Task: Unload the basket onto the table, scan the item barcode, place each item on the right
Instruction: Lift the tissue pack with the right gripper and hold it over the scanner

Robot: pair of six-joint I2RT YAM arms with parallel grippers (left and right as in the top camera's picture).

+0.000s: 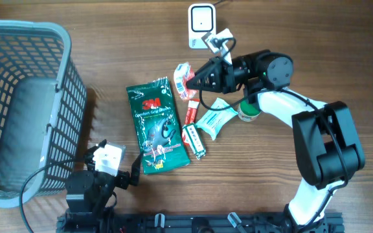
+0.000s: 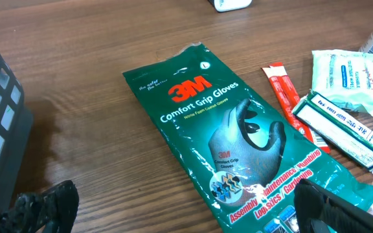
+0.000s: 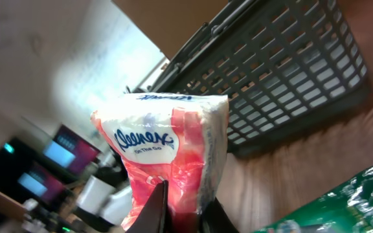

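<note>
At the bench's near edge the left gripper (image 1: 112, 165) stands wide, its dark fingers (image 2: 44, 207) holding nothing. Just beyond it lies a glossy, crinkled green glove packet (image 2: 238, 136), flat on the wood grain with its long axis running near to far. To its right lie a thin red stick sachet (image 1: 191, 113), a slim white-and-green box (image 1: 194, 142) and a soft, pale wipes pack (image 1: 214, 121). A grey plastic mesh basket (image 1: 24, 97) fills the left edge. Farther back, around mid-bench, the right gripper (image 3: 183, 210) is pinched tight on the Kleenex pack (image 3: 167, 142) — a soft, pillowy film pouch in red, pink and white. It stands on end above the fingers (image 3: 157, 207), logo face to the wrist camera; from overhead its long axis runs roughly near to far. A white scanner (image 1: 201, 22), a rounded block, sits at the far edge.
</note>
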